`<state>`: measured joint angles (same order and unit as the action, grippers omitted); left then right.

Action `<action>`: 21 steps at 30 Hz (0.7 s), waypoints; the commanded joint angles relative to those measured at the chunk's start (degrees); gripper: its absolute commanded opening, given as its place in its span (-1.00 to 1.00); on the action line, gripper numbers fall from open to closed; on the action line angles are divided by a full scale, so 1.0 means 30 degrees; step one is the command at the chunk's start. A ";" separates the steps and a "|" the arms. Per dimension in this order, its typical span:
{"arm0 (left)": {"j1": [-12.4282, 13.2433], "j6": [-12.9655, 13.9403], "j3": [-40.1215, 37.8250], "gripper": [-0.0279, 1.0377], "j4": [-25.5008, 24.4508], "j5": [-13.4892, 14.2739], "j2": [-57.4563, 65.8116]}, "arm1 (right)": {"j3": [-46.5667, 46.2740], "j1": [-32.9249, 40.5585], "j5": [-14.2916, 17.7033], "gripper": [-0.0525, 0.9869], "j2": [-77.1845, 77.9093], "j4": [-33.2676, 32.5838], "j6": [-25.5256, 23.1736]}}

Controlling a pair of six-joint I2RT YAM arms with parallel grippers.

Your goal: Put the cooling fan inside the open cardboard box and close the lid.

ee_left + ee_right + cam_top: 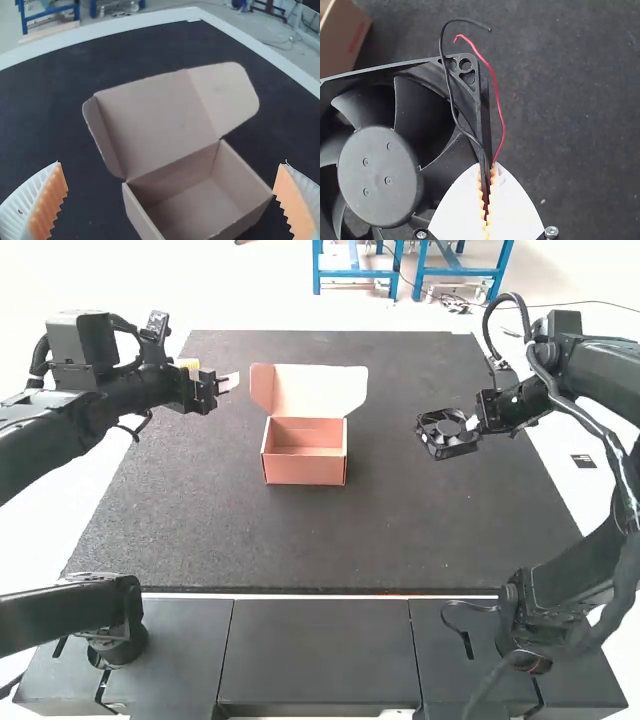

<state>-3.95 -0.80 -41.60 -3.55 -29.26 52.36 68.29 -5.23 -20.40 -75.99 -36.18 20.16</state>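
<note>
High view has the fan (447,432) up in the air to the right of the box (304,450), well apart from it. It's pinched by one edge of its frame in my right fingers (465,215). On the right wrist view both pads are clamped tight on the thin side wall of the frame, and the red and black wires (494,100) trail loose past the corner.

The box sits open on the bench (180,520) with its lid (310,388) standing up at the far side. The left wrist view shows nothing inside it.

My left fingers (42,205) are spread wide and hold nothing. They hover just left of the box, up beside the lid.

I reckon the job now is carrying the fan over the opening. That opening doesn't look much roomier than the fan, so I'd square the frame to the box walls, tip it flat and lower it in before letting go.

The main worry is those wires. They could catch the rim or hang over it and get pinched when the lid folds down. The upright lid also blocks the far side of the box, so I'd come in from above or the right.
</note>
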 commanded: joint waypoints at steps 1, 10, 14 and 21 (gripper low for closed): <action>-0.0296 0.0295 -0.0018 0.87 0.0481 0.0523 -0.1574 | 0.0468 0.1393 -0.1695 -0.94 0.1129 -0.0243 -0.2678; -0.1937 0.0237 -0.1044 0.87 0.0627 0.2896 -0.2218 | -0.0059 1.0182 0.0912 -0.94 0.0338 0.2511 -0.8655; -0.2669 0.0237 -0.1102 0.87 0.1213 0.2984 -0.2189 | 0.0058 1.2175 0.1381 -0.94 -0.0892 0.4298 -0.9973; -0.3314 0.0237 -0.0985 0.87 0.1799 0.3541 -0.1427 | 0.1347 1.2262 0.2231 -0.94 -0.3646 0.5968 -1.0588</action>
<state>-13.47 -0.64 -42.65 0.91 -20.34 47.27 68.64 31.59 -15.20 -85.41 -19.64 -8.78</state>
